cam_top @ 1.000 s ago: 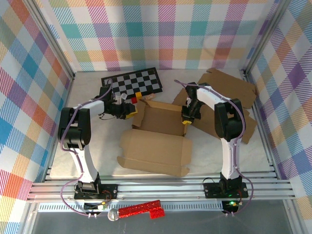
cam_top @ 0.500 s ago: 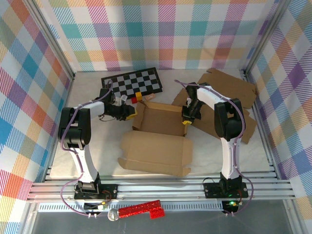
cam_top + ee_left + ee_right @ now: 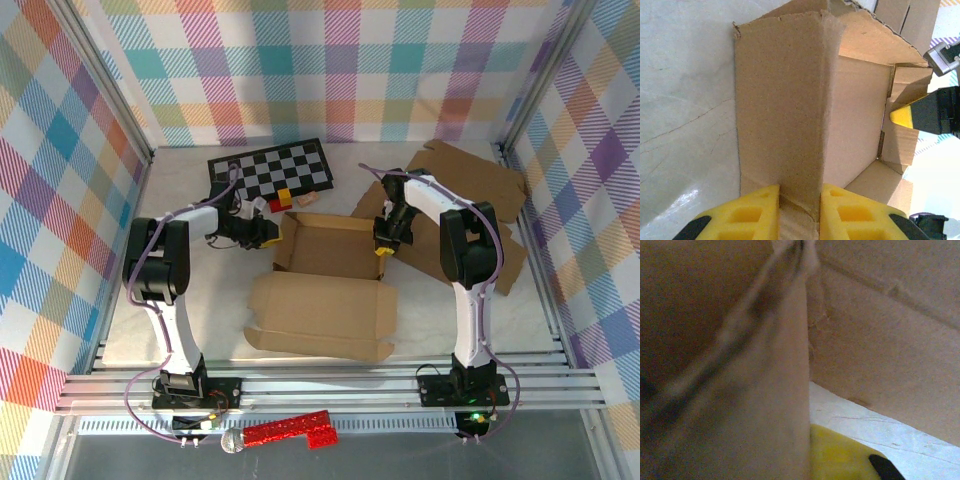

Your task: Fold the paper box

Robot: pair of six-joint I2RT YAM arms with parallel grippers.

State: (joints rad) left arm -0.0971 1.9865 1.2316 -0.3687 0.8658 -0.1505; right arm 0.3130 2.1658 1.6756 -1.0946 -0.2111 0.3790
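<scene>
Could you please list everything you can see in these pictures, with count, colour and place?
box: 1, brown, table centre, half folded, lid lying open toward the arms
cardboard sheets: stack, count unclear, brown, flat at far right
checkerboard: 1, black and white, far left of centre
blocks: 3, red, yellow, tan, by the checkerboard's near edge
glitter piece: 1, red, in front of the arm bases
table: 1, white
left hand: 1, yellow fingers, closing on the box's left wall
right hand: 1, yellow fingers, shut on the box's right wall
</scene>
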